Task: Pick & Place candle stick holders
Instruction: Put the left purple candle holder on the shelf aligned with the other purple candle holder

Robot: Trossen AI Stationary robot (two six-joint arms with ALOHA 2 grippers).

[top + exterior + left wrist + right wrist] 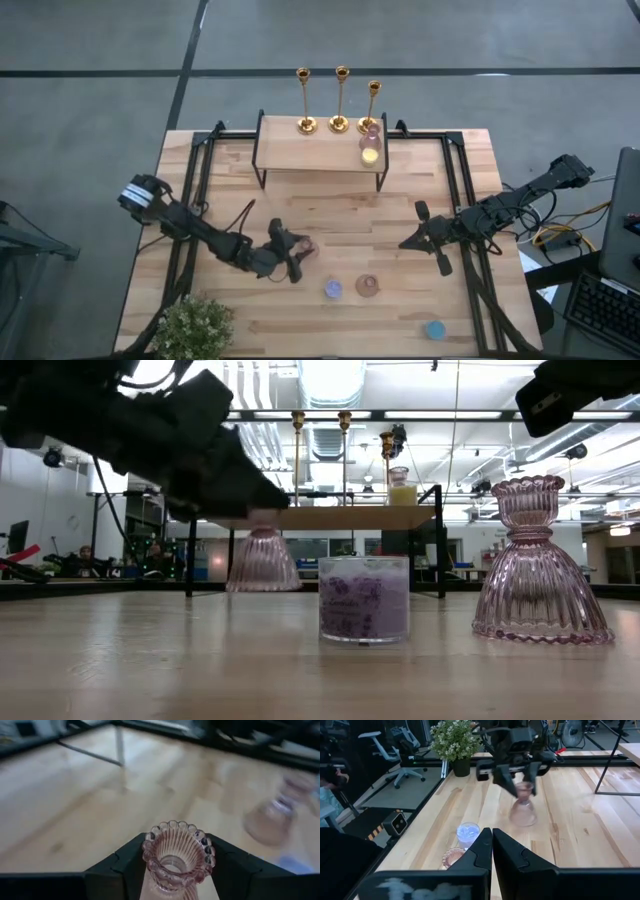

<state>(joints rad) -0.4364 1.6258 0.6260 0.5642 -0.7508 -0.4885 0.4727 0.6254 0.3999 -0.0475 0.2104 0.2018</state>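
Three gold candlesticks (340, 100) stand on their round bases at the far edge of a raised wooden shelf (300, 150); they also show in the low view (344, 450). No gripper is near them. My left gripper (290, 255) is at the table's middle, holding a pink ribbed glass candle holder (177, 857), which also shows in the right wrist view (522, 810). My right gripper (430, 240) hovers right of centre, shut and empty, with its fingers (491, 840) together. My left gripper pinches the pink glass holder between its two fingers (132, 862), just below the scalloped cup top (150, 851). The holder stands upright in the hold. Its flared base (262, 575) is at or just above the table; I cannot tell which.
A second pink glass holder (367, 285), a purple candle in a glass (333, 290) and a blue candle (434, 330) stand on the near half of the table. A pink holder with a yellow candle (370, 150) stands on the shelf. A potted plant (195, 325) stands at the near left corner.
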